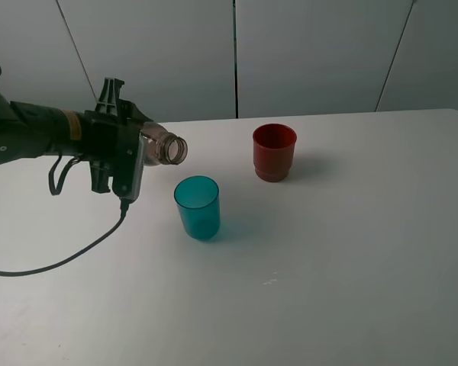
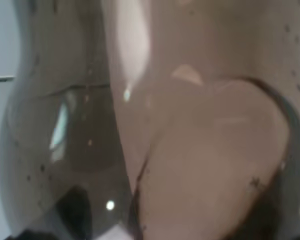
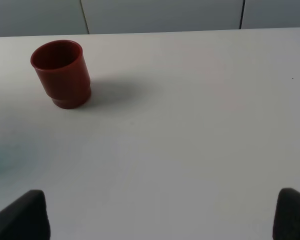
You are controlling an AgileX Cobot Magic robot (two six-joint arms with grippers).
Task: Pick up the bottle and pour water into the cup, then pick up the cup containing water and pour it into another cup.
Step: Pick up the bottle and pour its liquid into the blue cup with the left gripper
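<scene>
Two cups stand upright on the white tabletop (image 1: 351, 252): the blue cup (image 1: 197, 207) nearer the camera, and the red cup (image 1: 275, 151) behind it and to the right, well apart from it. The left gripper (image 1: 128, 156) comes in from the left of the high view, closed around the bottle (image 1: 168, 149). It holds the bottle off the tabletop, tipped onto its side and about level. Only the shoulder, threaded neck and open mouth stick out past the gripper. The mouth points to the right and sits above and just left of the blue cup's rim, not touching it. Whether the blue cup holds water cannot be told. A black cable (image 1: 76, 255) runs from the left arm down across the tabletop. In the left wrist view the bottle (image 2: 190, 150) fills the frame, close and blurred. The right gripper (image 3: 157, 217) shows only in its own wrist view, as two dark fingertips (image 3: 20, 215) spread wide with bare tabletop between them. The red cup (image 3: 61, 75) stands well ahead of it.
</scene>
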